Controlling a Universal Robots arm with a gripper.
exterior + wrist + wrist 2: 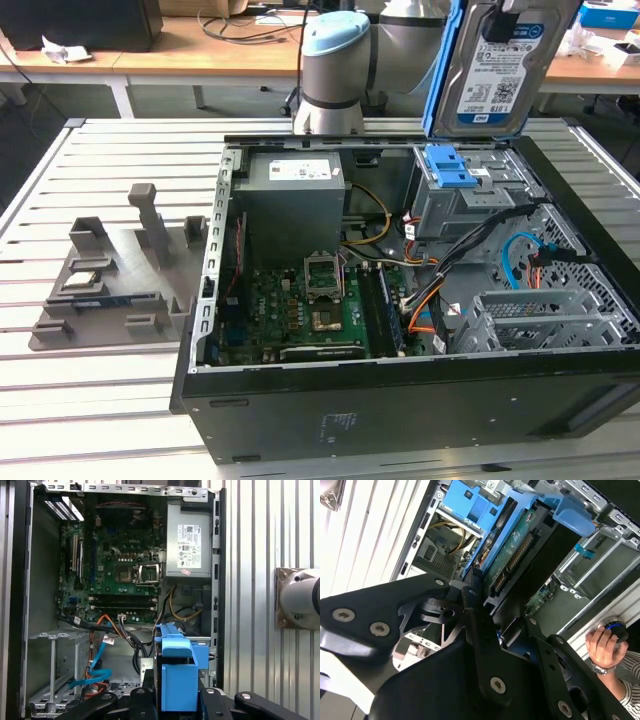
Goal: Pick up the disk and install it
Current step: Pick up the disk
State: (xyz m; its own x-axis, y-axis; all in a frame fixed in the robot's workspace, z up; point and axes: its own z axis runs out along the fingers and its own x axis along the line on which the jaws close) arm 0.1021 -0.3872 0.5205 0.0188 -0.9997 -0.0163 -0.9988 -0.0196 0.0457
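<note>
Pick-up looks finished: the gripper (176, 700) is pinching the disk (495, 75) by its blue bracket. In the first wrist view a black finger (140, 700) is pressed against each side of that bracket. In the exterior view the disk hangs on edge, label outward, just above the grey cage (460, 200). It seems to be clear of the cage's blue latch (447, 165), though the gap is slim. In the second wrist view the disk's green board side (512, 555) faces sideways.

By my reading the step in hand is the install, and nothing of the disk has entered the cage yet. Seating it would call for the bracket to be squared with the cage's opening and kept from tilting. The black cables (490, 230) lying just beside the cage would also need to stay out from under the disk.
</note>
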